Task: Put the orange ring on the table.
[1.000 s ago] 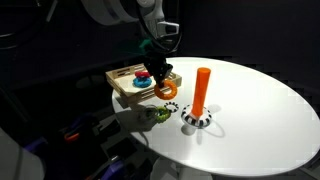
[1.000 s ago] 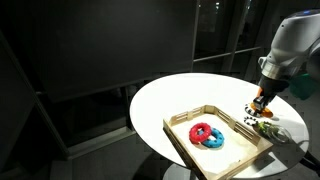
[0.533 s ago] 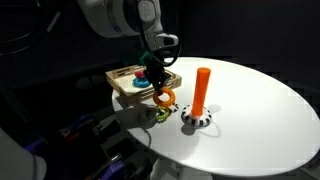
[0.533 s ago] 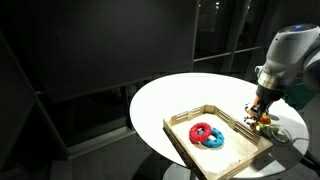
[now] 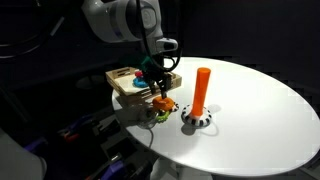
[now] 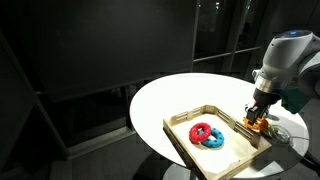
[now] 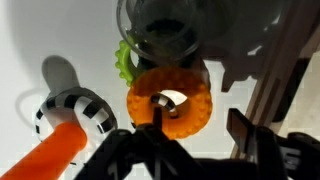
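The orange ring [image 7: 190,112] rests on top of a green ring and a small black-and-white ring on the white table [image 7: 60,30]. My gripper [image 7: 200,115] hangs just above it, open. One fingertip [image 7: 160,103] sits in the ring's centre hole. The other finger [image 7: 240,125] stands clear of the rim, with white table showing between them. In both exterior views the gripper [image 5: 160,92] [image 6: 258,113] is low over the orange ring [image 5: 165,105] [image 6: 258,124], near the table's edge [image 5: 250,110] [image 6: 165,100].
A tall orange post [image 5: 201,90] on a striped base [image 5: 197,120] stands close beside the ring; it also shows in the wrist view [image 7: 55,150]. A wooden tray [image 6: 230,160] with a red ring [image 6: 200,130] and a blue ring [image 6: 213,140] sits next to the gripper.
The gripper came down with the orange ring from above the table onto the green ring. Its jaws then opened and let go of the ring.
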Tool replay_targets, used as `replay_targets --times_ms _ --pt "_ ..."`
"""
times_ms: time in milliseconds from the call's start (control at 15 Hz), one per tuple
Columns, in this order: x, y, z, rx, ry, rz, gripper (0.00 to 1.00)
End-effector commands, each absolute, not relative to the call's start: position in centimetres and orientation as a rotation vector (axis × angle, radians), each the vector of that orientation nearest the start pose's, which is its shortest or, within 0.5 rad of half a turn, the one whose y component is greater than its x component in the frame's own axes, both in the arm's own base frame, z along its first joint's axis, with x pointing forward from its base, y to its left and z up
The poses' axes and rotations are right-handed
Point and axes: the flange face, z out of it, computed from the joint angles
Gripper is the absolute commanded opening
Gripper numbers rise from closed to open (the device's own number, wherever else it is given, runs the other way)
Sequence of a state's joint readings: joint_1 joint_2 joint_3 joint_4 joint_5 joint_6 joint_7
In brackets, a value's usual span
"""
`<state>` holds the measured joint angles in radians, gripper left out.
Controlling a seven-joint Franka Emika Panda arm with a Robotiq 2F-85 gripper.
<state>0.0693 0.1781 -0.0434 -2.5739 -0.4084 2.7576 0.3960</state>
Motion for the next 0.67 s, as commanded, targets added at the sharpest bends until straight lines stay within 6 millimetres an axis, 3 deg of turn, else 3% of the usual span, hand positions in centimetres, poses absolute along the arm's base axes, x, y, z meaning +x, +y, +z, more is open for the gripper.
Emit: replay_targets --times_ms 0,600 --pt "45.0 3.3 20.4 -3.265 -0.011 -0.092 0.97" --pt "45.4 7.0 24.0 -3.069 -0.057 -0.085 1.00"
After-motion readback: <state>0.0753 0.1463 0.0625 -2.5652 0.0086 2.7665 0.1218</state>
